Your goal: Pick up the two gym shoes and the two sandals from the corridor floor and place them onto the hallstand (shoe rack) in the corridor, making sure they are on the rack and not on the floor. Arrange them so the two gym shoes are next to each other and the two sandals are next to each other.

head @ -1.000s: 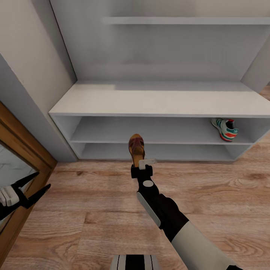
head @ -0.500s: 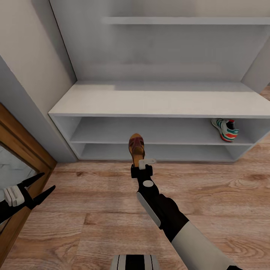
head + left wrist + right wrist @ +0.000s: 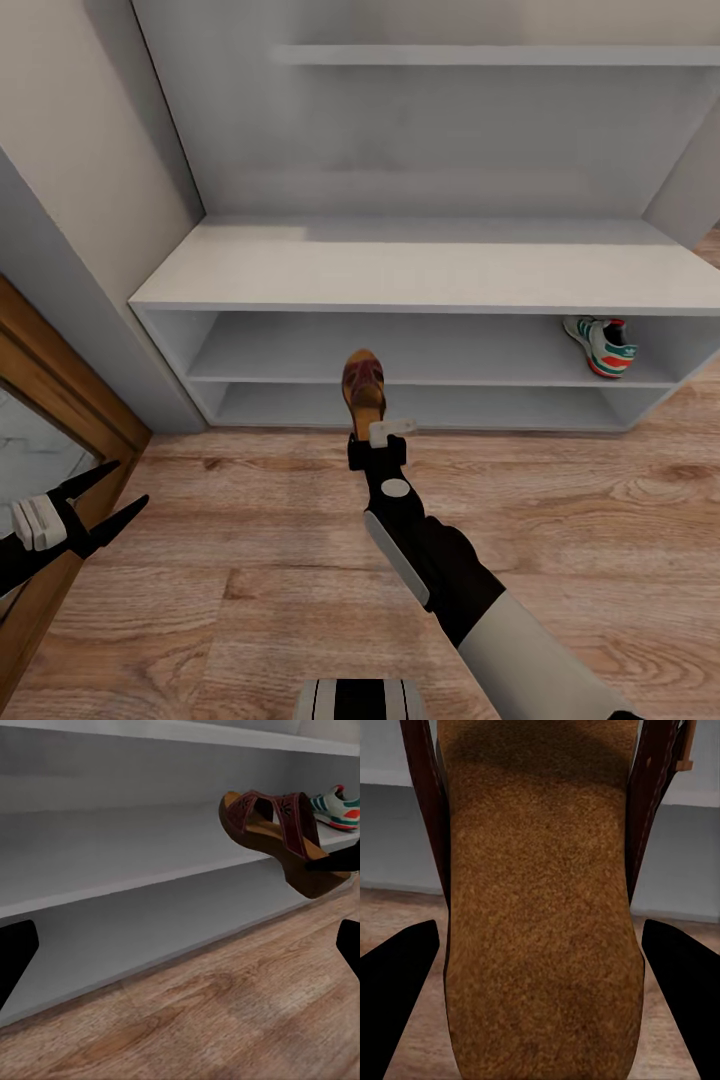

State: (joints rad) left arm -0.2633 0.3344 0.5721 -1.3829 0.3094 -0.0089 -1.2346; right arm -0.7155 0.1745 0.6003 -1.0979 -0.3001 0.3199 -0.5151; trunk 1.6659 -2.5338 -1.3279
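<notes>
In the head view, the right pincer point(image 3: 372, 438) is closed on the heel end of a sandal point(image 3: 363, 388) and holds it up in the air just in front of the hallstand point(image 3: 420, 270), toe toward the shelves. One gym shoe point(image 3: 600, 345) already lies on the hallstand's upper shelf tier, far toward its right end. The left pincer point(image 3: 95, 500) hangs empty with its fingers spread wide, well to the left of the hallstand, above the corridor floor point(image 3: 250, 560).

In the left wrist view, the sandal point(image 3: 283, 832) is in front of the hallstand's shelves, clear of the floor, and the gym shoe point(image 3: 337, 806) is behind it.

In the right wrist view, the tan footbed of the sandal point(image 3: 538, 907) lies between the dark fingers point(image 3: 397, 967).

I judge the sandal light and quite stiff in the sole, its leather straps softer; the heel is a good place to hold it.
</notes>
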